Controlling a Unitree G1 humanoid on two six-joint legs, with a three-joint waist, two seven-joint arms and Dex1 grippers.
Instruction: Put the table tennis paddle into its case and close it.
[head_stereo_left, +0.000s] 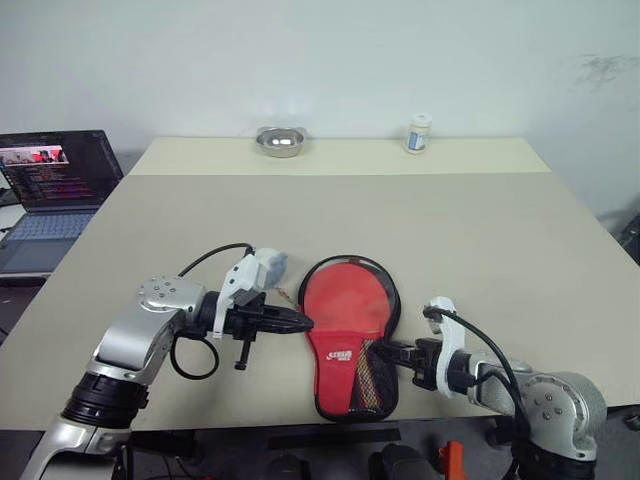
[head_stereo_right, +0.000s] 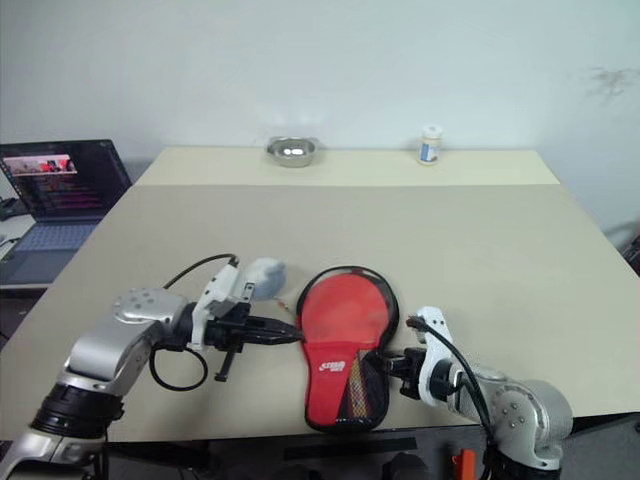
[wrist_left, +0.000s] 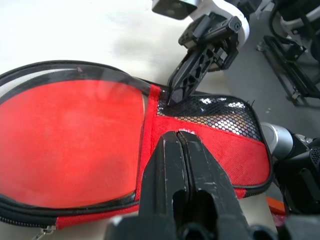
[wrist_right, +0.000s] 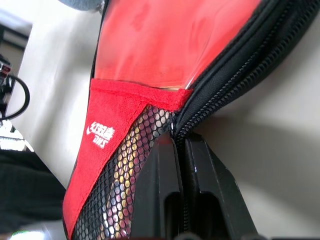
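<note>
The case (head_stereo_left: 335, 352) lies flat near the table's front edge, red side up, with its mesh pocket (wrist_right: 125, 165) and white logo toward me. The table tennis paddle is inside it: its red face (head_stereo_left: 346, 296) shows through the clear window, and its striped handle (head_stereo_left: 368, 382) shows through the mesh. My left gripper (head_stereo_left: 305, 322) is shut, its tips resting on the case's left edge (wrist_left: 165, 150). On the right edge, my right gripper (head_stereo_left: 388, 350) is shut on the case's black zipper (wrist_right: 220, 75), whose teeth run down between the fingers.
A metal bowl (head_stereo_left: 280, 141) and a small white jar (head_stereo_left: 419, 133) stand at the table's far edge. An open laptop (head_stereo_left: 55, 185) sits on a side surface to the left. The case's lower end reaches almost to the table's front edge (head_stereo_left: 250, 420).
</note>
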